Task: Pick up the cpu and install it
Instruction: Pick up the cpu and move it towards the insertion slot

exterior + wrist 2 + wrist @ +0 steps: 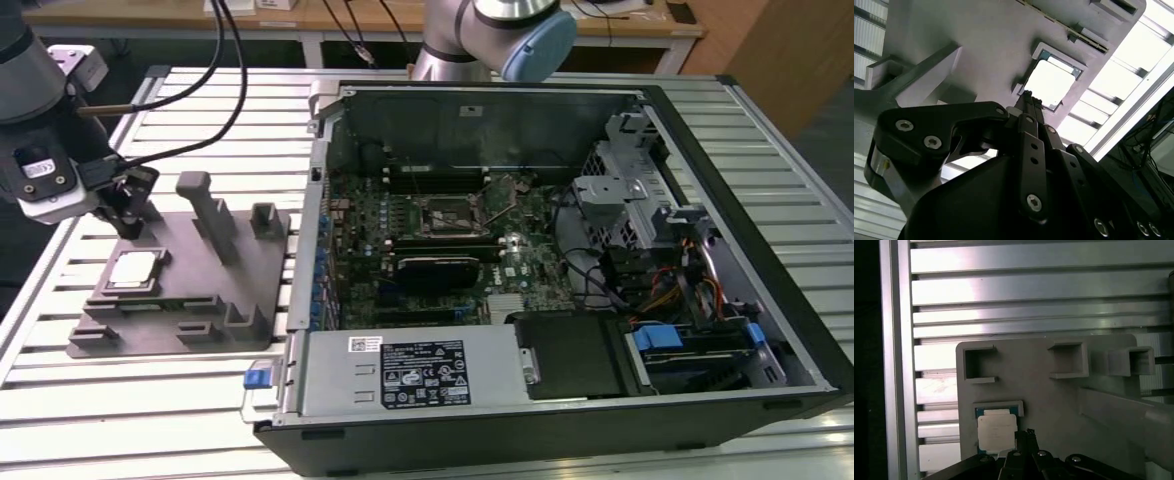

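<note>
The cpu (134,270) is a small silver-topped square lying flat in a pocket of the grey fixture block (200,300), on the exterior view's left. It shows pale in both wrist views (1050,82) (997,429). My gripper (128,218) hangs just above the block, a little behind the cpu and apart from it. In both wrist views its black fingertips (1027,96) (1027,433) sit pressed together at the cpu's edge, shut with nothing between them. The black-framed socket (447,212) sits on the motherboard inside the open computer case (787,290).
The fixture block has upright posts (203,205) and square pockets (1069,360) beside the gripper. The case wall (310,230) rises on the block's far side from the gripper. Everything rests on a slatted aluminium table (134,390). Cables (227,60) trail from the arm.
</note>
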You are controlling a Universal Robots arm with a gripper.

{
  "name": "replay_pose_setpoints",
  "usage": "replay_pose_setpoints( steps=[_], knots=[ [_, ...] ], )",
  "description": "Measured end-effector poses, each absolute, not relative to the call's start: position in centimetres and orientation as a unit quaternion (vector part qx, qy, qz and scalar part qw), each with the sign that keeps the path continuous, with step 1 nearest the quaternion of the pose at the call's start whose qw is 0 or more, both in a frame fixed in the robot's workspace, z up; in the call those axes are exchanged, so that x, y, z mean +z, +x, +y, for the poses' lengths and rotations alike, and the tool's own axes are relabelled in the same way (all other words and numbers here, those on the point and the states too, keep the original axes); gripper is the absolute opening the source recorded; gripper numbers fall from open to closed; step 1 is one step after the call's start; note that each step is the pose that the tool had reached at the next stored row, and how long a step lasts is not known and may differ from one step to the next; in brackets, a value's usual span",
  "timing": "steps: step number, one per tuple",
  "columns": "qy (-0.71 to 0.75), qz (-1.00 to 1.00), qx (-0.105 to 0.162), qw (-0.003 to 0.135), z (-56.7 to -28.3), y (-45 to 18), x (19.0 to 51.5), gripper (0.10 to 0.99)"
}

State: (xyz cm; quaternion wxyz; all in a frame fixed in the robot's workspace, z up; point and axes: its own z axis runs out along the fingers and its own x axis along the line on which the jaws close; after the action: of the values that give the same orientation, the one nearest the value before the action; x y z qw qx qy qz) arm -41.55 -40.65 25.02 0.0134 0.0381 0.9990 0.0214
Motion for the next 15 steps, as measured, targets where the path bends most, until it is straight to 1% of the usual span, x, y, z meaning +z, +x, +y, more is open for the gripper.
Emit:
replay_pose_setpoints(
  steps=[15],
  knots=[
    [0.038,0.999,0.021,0.013,-41.2,-41.9,23.6,0.106]
  ],
)
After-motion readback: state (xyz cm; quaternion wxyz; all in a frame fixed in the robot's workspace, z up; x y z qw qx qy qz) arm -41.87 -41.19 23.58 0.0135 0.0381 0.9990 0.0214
